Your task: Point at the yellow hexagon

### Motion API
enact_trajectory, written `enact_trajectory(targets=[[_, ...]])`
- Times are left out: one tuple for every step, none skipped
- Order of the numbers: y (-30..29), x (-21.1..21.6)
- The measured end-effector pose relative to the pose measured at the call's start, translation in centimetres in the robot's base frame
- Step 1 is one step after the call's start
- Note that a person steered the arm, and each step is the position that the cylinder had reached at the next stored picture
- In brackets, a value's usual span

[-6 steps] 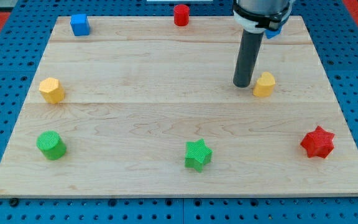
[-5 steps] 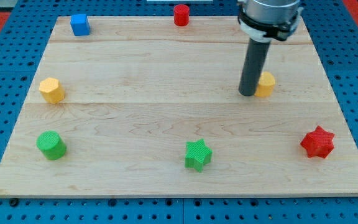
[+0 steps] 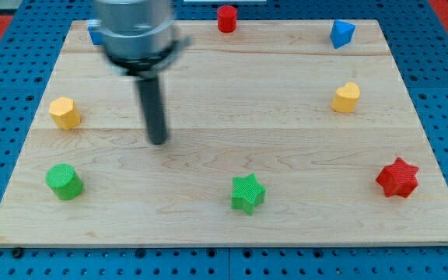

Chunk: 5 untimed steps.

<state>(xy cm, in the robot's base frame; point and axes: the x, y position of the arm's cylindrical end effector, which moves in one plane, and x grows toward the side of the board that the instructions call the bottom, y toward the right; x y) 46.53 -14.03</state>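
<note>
The yellow hexagon (image 3: pixel 64 112) lies near the board's left edge, at mid height. My tip (image 3: pixel 158 141) is sweeping over the wood to its right and a little lower, well apart from it and touching no block. A second yellow block (image 3: pixel 346 97), with a rounded heart-like shape, lies at the view's right.
A green cylinder (image 3: pixel 64 181) sits at lower left, a green star (image 3: pixel 247 193) at bottom centre, a red star (image 3: pixel 397 178) at lower right. A red cylinder (image 3: pixel 226 18) and a blue block (image 3: pixel 341 33) lie along the top edge. Another blue block (image 3: pixel 94 32) is partly hidden behind the arm.
My tip has swept far left across the board, from beside the right yellow block to the left half. That yellow block now sits slightly further right.
</note>
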Motion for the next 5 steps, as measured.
enact_trajectory(targets=[[-8.0,0.2],[-14.2,-1.7],[-14.1,-3.8],[-10.3,-4.0],[-5.9,-3.9]])
